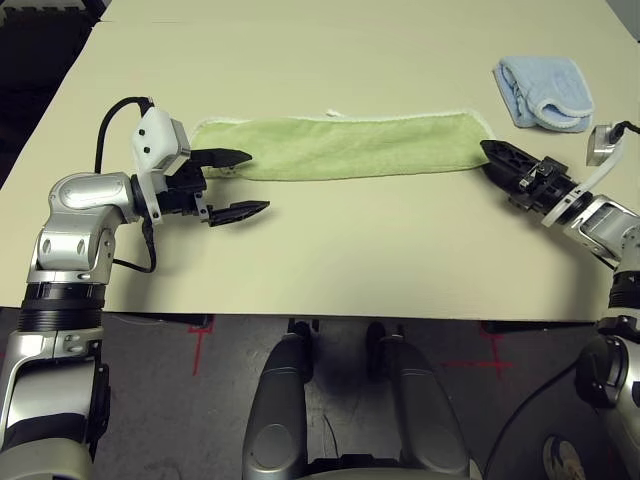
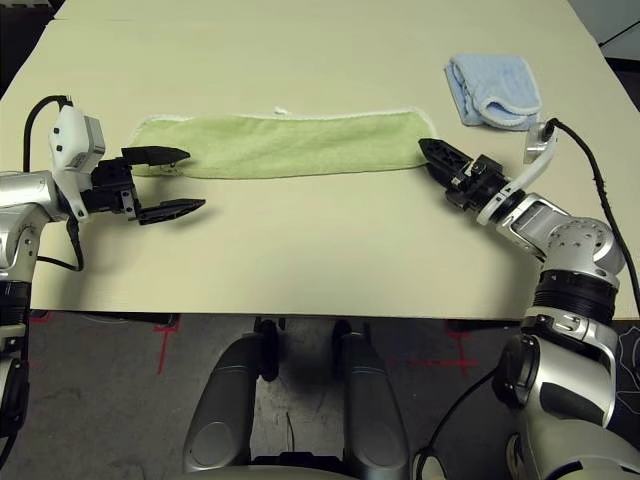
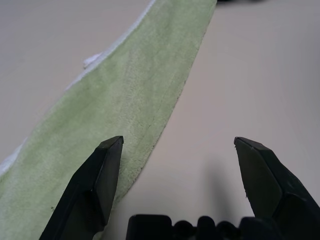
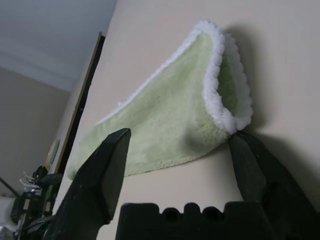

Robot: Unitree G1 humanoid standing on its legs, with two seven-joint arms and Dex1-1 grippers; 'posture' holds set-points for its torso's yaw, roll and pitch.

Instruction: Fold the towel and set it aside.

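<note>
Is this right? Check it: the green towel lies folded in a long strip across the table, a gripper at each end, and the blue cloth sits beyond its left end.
Not quite. The blue cloth sits beyond the right end of the towel, past the right gripper, as the left eye view shows. The rest holds: long folded strip on the table, left gripper at the other end.

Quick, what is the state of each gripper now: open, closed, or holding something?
Left gripper: open, holding nothing, at the towel's left end.
Right gripper: open, fingers either side of the towel's right end, not closed on it.
</note>
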